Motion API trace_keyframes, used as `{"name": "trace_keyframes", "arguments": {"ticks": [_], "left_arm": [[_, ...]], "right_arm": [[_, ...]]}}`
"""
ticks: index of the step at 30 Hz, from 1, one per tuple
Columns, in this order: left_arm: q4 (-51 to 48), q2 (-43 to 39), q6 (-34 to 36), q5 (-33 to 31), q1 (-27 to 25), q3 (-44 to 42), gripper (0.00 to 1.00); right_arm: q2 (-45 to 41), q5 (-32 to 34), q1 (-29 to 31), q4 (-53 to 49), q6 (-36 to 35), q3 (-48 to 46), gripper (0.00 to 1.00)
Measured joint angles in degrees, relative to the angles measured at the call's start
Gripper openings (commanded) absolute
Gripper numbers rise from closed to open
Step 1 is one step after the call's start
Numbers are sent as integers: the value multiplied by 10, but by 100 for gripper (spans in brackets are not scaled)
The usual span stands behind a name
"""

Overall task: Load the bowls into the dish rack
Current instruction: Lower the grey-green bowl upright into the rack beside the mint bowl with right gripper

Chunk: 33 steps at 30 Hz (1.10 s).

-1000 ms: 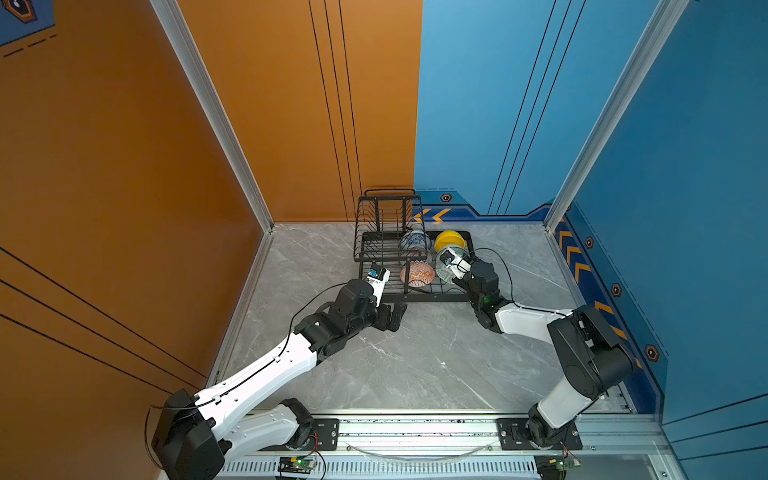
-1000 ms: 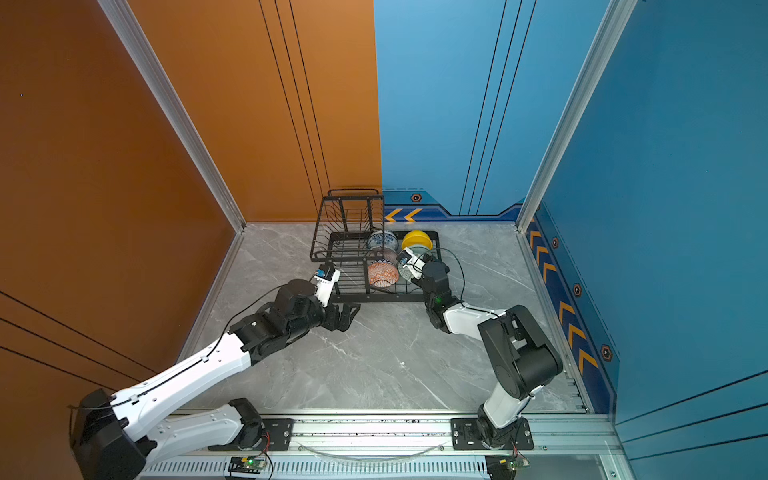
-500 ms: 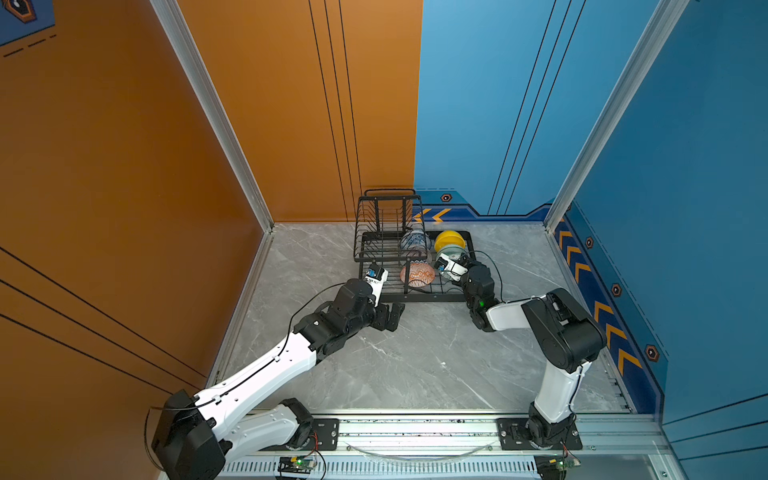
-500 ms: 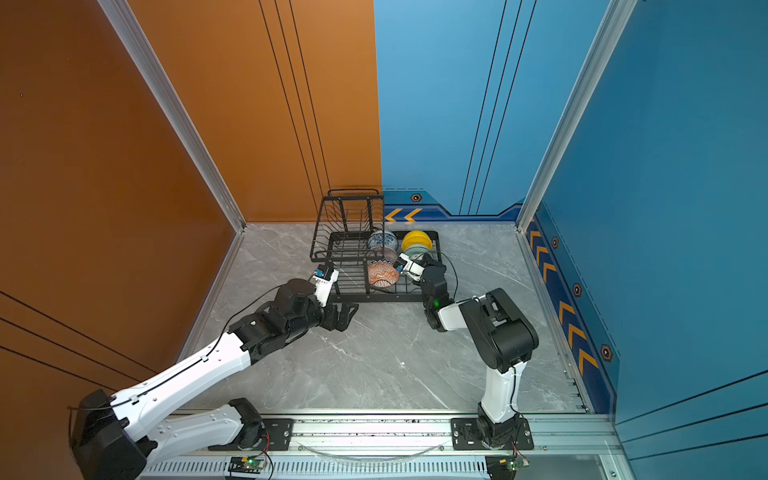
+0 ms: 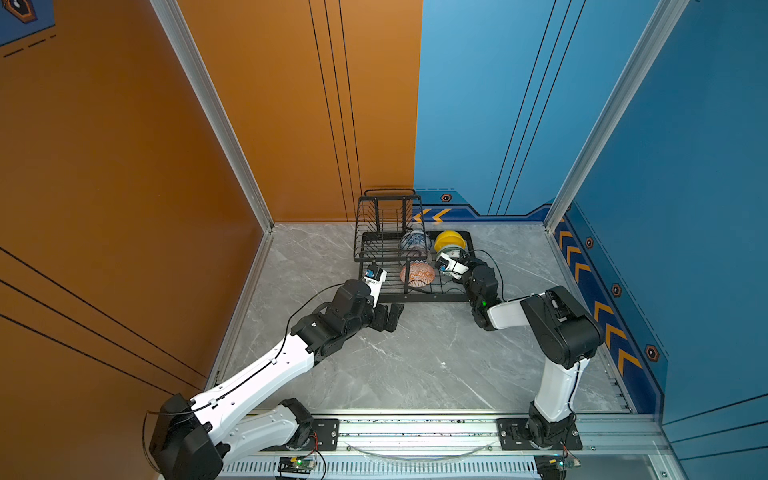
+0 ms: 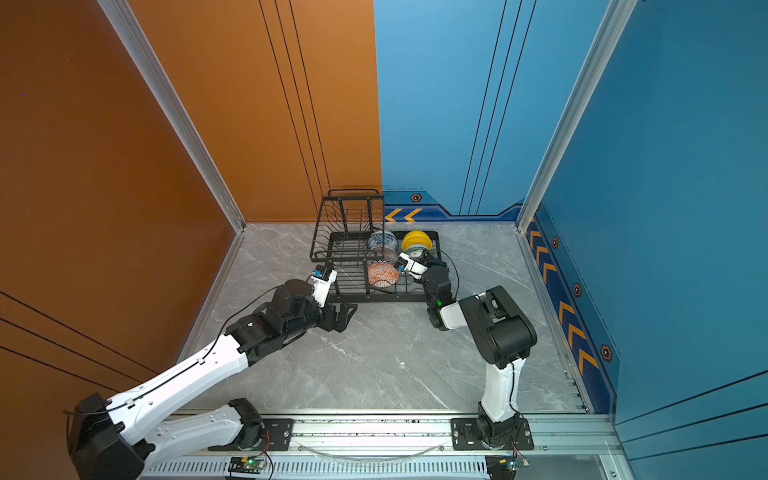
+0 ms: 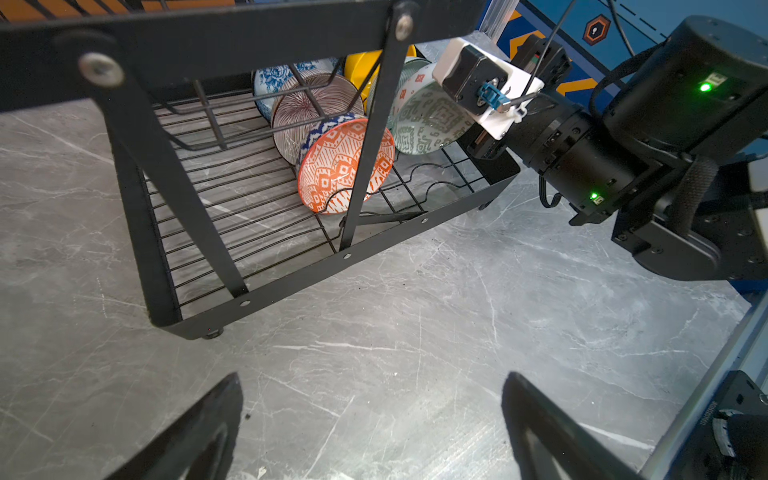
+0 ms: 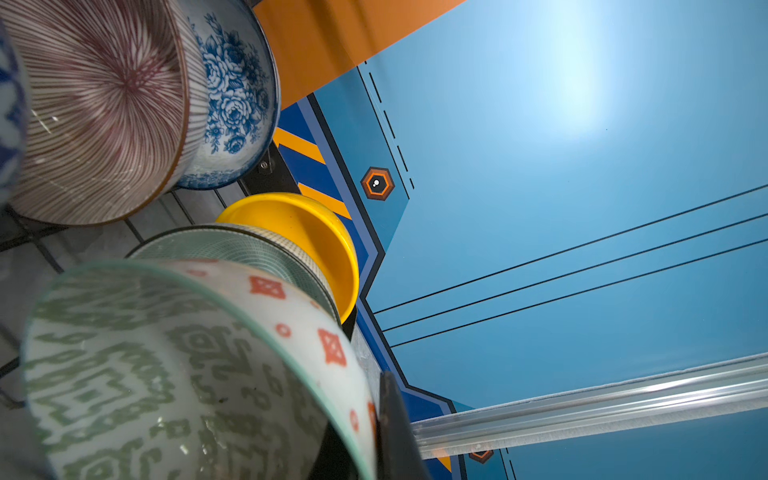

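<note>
Plainly, right hand [image 8: 377,417] pinches green-white bowl [image 8: 145,374] inside dish rack [image 7: 291,276].

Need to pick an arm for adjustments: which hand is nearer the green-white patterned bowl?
Right. The right hand grips the rim of the green-white patterned bowl inside the dish rack. The left hand hangs open above the floor, outside the rack's front rail.

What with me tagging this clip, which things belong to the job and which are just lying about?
Job:
- rack
- bowls: floral, yellow, striped, orange, mint, green-patterned
- right tool, shut on the green-patterned one
- left tool, open

Just there:
- rail
- circuit board
</note>
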Motion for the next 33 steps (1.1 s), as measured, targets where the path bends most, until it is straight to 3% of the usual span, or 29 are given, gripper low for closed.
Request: {"name": "trace_keyframes", "arguments": {"ticks": [17, 33], "left_arm": [[-2, 0, 0, 1, 9, -1, 98], [-4, -5, 0, 4, 14, -3, 98]], "right_arm": [[21, -27, -6, -12, 5, 1, 0], [-15, -48, -7, -100, 23, 1, 0]]}}
